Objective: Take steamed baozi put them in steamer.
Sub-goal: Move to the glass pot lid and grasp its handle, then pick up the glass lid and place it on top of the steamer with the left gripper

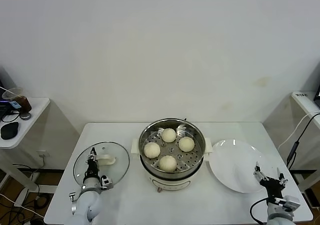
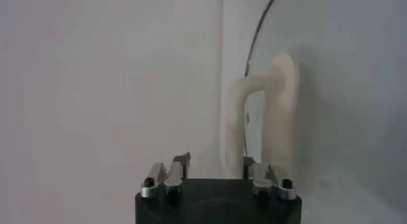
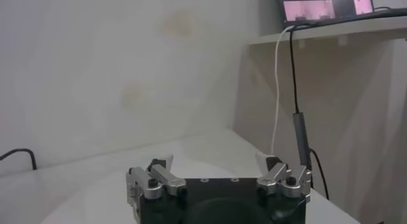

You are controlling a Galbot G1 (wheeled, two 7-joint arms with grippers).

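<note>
The steamer (image 1: 148,135), a shiny steel pot on a cream-white base, stands in the middle of the white table. Several cream-white baozi lie on its perforated tray: one at the back (image 1: 169,135), one left (image 1: 152,149), one right (image 1: 186,144), one at the front (image 1: 168,163). My left gripper (image 1: 92,155) is open and empty over the glass lid, its fingers close to the lid's white handle (image 2: 270,104). My right gripper (image 1: 268,173) is open and empty at the near right edge of the flat white plate. The left wrist view shows open jaws (image 2: 216,160), and so does the right wrist view (image 3: 216,160).
The round glass lid (image 1: 117,157) lies flat to the left of the steamer. The empty white plate (image 1: 232,162) lies to its right. A side table (image 1: 30,122) with small items stands far left. A shelf with a hanging cable (image 1: 299,132) stands far right.
</note>
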